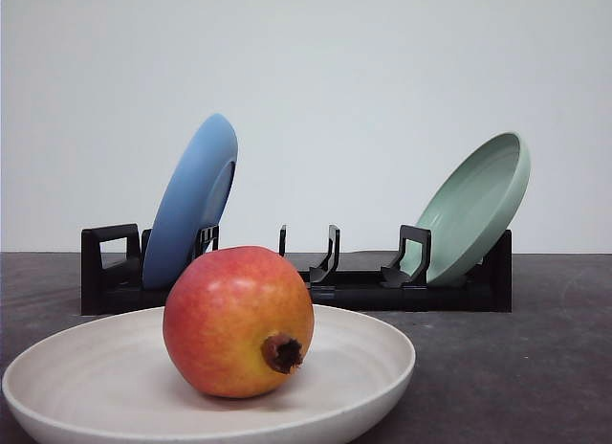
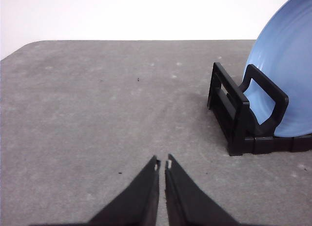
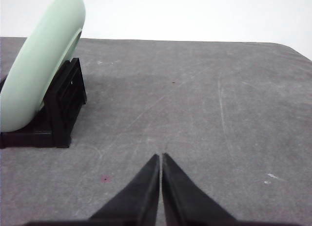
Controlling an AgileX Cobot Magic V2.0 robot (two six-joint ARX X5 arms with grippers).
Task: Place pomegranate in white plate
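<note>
You can see the round red and orange-yellow pomegranate [image 1: 238, 321] lying inside the wide matte off-white plate [image 1: 86, 372] at the near edge of the grey counter [image 1: 507, 367], with its dark brown crown stub turned toward the camera. Behind it, the black plastic dish rack [image 1: 354, 286] holds a blue plate [image 1: 191, 200] at its left end and a pale green plate [image 1: 475, 207] at its right end, both leaning. Your left gripper [image 2: 162, 165] and your right gripper [image 3: 161, 159] each hang over bare counter with the fingers pressed together, pinching nothing.

No writing, label, brand, number or sign can be read on anything in these views; every visible surface is plain and unmarked, so far as can be told.
</note>
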